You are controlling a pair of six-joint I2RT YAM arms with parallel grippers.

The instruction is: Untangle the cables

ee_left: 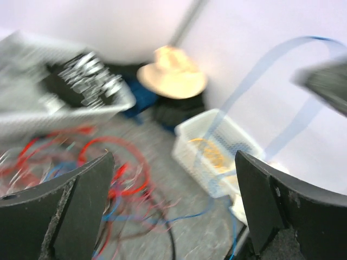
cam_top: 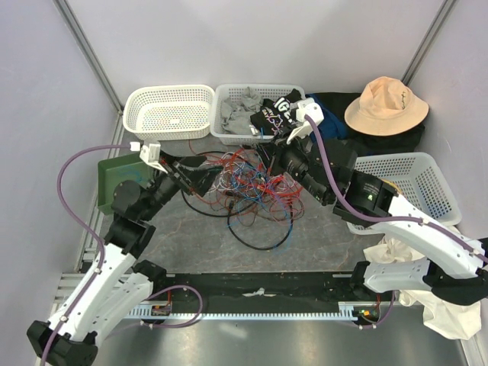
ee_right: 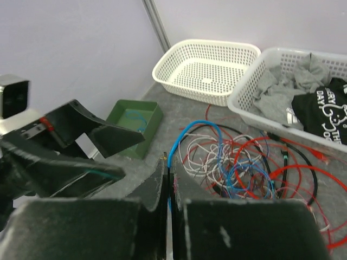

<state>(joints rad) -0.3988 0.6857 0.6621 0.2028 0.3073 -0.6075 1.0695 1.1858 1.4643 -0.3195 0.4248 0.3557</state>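
- The grey desk [cam_top: 183, 236] carries everything, with both arms reaching in from its near edge.
- Three white baskets stand on it. An empty basket [cam_top: 168, 110] is at the far left. A basket of clothes [cam_top: 242, 107] sits just beside it. A third basket [cam_top: 423, 183] is on the right, partly under the right arm.
- The cables [cam_top: 252, 191] lie mid-desk in front of the two far baskets. They form a loose tangle of red, blue, white and black strands, with a black loop trailing toward the near side.
- A tan hat [cam_top: 385, 103] rests on dark cloth at the far right.
- A green tray [cam_top: 114, 179] sits at the left edge, beside the left arm.
- The left gripper [cam_top: 200, 178] is at the tangle's left fringe. Its jaws are spread wide with nothing between them.
- The right gripper [cam_top: 268, 155] is over the tangle's far side. Its jaws are pinched narrow on a blue cable [ee_right: 187, 129], which arcs away into the heap.
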